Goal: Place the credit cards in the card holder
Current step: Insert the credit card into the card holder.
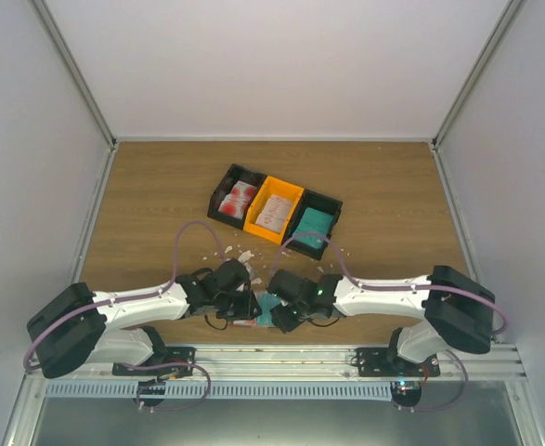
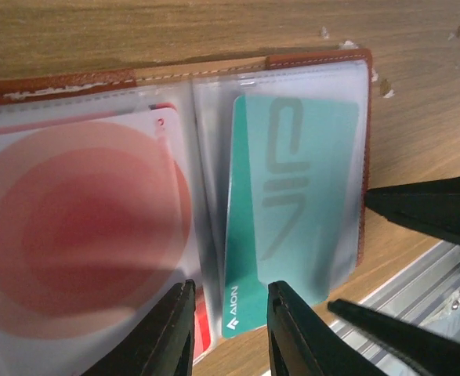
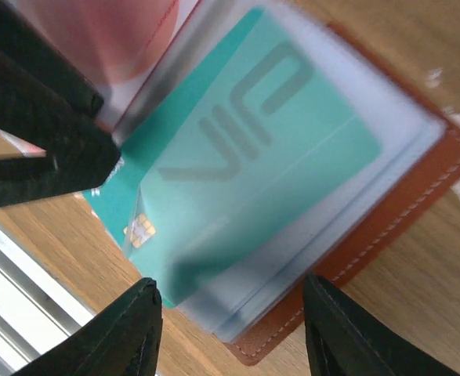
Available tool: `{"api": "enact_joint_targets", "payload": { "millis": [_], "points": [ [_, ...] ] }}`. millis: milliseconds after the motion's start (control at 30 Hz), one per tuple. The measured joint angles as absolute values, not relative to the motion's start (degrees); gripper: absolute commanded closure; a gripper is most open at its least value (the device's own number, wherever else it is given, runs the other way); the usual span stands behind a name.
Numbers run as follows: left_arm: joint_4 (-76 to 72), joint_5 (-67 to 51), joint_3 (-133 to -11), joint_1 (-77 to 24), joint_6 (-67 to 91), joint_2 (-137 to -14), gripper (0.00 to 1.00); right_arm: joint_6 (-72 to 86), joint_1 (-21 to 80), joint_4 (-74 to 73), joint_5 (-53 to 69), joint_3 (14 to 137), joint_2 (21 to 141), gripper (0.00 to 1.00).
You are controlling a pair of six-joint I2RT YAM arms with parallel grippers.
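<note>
L gripper (image 2: 231, 288): jaws narrowly parted, nothing visibly clamped betw. them. Tips sit over the near edge of the open card holder (image 2: 316, 59), either side of the protruding corner of the teal card (image 2: 292, 180). R gripper (image 3: 230, 280): jaws spread wide, empty, at the holder's outer leather border; contact w/ it not clear. Teal card is mostly inside the right-hand clear pocket (image 2: 347, 117), skewed, its chip corner sticking out on the near side. Opposite pocket holds a white card w/ red blotch (image 2: 81, 227). Holder lies flat and opened at the near edge of the worktop (image 1: 161, 186), approx. midway along it, just beside the metal rail (image 2: 418, 290). Three-bin tray (image 1: 275, 211) w/ more cards at worktop centre; white scraps (image 1: 238, 251) betw. tray and holder. Judgement: card is light, stiff, slick plastic. Film pocket is soft and prob. grabs or buckles. Best contact is likely the exposed corner/short edge, pushed in-plane while the other arm pins the leather border. Risk: holder slides or folds shut.
</note>
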State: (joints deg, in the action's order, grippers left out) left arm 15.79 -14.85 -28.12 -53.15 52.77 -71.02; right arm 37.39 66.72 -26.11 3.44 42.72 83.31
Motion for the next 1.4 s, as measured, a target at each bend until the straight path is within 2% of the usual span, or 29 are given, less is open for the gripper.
{"api": "enact_joint_targets", "payload": {
  "millis": [200, 333, 467, 833, 1133, 1400],
  "points": [
    [14.37, -15.33, -26.63, -52.64, 53.21, -71.02, 0.71, 35.29, 70.98, -26.48, 0.95, 43.07, 85.95, 0.35],
    [12.58, -16.27, -25.65, -51.79, 53.45, -70.83, 0.71, 35.03, 72.42, -26.52, -1.06, 43.11, 86.21, 0.32],
    [10.72, -17.76, -24.62, -50.87, 53.52, -70.61, 0.71, 34.76, 73.71, -26.87, -2.98, 43.72, 87.09, 0.35],
    [7.79, -20.56, -23.29, -50.13, 53.47, -71.11, 0.71, 37.04, 74.67, -28.64, -8.16, 45.74, 89.69, 0.58],
    [6.31, -22.09, -23.16, -50.13, 53.25, -72.34, 0.71, 38.48, 74.67, -28.62, -8.78, 45.74, 89.67, 0.53],
    [6.20, -22.28, -23.16, -50.13, 51.94, -72.25, 0.64, 39.53, 74.32, -28.73, -7.55, 44.07, 86.13, 0.48]
  ]
}}
